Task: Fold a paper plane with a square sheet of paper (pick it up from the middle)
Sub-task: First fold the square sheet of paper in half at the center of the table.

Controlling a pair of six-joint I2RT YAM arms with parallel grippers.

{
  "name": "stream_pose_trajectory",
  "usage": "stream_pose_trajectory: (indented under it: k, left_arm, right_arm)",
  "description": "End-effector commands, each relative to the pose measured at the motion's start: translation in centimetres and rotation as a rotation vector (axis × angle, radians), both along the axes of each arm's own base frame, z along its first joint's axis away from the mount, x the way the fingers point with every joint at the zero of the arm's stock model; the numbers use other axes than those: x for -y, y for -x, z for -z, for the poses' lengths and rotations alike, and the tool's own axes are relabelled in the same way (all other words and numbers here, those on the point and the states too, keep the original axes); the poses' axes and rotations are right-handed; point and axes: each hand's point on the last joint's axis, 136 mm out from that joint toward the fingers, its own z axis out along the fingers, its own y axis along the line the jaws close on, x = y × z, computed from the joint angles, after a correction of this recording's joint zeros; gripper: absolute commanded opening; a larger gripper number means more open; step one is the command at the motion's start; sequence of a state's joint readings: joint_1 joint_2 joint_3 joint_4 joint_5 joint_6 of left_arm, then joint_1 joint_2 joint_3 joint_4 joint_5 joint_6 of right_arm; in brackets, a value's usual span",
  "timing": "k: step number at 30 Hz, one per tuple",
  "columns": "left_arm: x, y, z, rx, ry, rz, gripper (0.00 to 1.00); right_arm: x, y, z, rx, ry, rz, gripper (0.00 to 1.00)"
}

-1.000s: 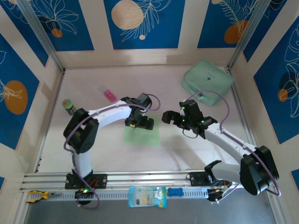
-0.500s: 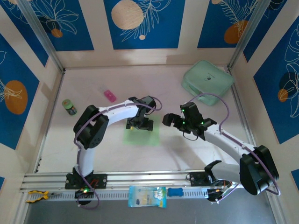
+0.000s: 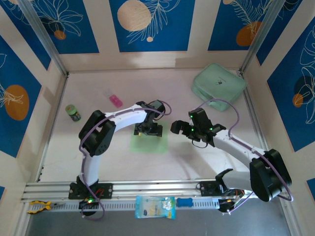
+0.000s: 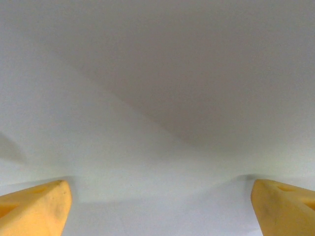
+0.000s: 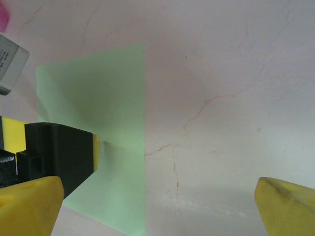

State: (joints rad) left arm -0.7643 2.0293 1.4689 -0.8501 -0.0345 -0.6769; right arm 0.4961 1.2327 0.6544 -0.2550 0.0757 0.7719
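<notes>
Mint zip case (image 3: pixel 219 86), pink object (image 3: pixel 115 101), green jar (image 3: pixel 74 113), plastic packet (image 3: pixel 154 206)

a robot lab test cell. printed blue leaf panels (image 3: pixel 150 24) wall the pale surface (image 3: pixel 88 88) from 9 to 3 o'clock, and an aluminium rail (image 3: pixel 147 187) runs along 6 o'clock.

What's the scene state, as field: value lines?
paper: flat, mid-table, no fold visible
left gripper: open, low over the paper's far part
right gripper: open, over bare table just right of the paper
case: far right corner, apart from both arms
</notes>
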Motion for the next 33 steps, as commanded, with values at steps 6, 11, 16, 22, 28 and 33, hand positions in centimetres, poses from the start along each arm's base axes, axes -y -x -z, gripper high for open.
stream_pose_trajectory:
  k: [6,11,16,22,28,33]
  left_arm:
    - [0.0,0.9,2.0,-0.056,-0.032,-0.009,0.93]
    - [-0.3,1.6,3.3,-0.079,-0.047,-0.01,0.93]
    - [-0.4,1.7,3.5,-0.079,-0.047,-0.011,0.93]
    - [-0.4,1.7,3.6,-0.077,-0.042,-0.011,0.93]
    - [-0.4,1.7,3.5,-0.073,-0.039,-0.011,0.92]
    - [-0.5,1.8,3.5,-0.071,-0.039,-0.012,0.92]
  right_arm:
    - [-1.2,0.0,-0.2,-0.026,-0.012,-0.022,0.99]
    - [-1.2,-0.1,-0.1,-0.029,-0.004,-0.022,0.99]
    - [-1.1,-0.1,-0.3,-0.025,0.003,-0.02,0.99]
    - [-1.1,0.0,-0.4,-0.026,0.008,-0.017,0.99]
    - [-1.1,0.2,-0.5,-0.025,0.01,-0.014,0.99]
    - [-1.1,0.2,-0.5,-0.024,0.012,-0.013,0.99]
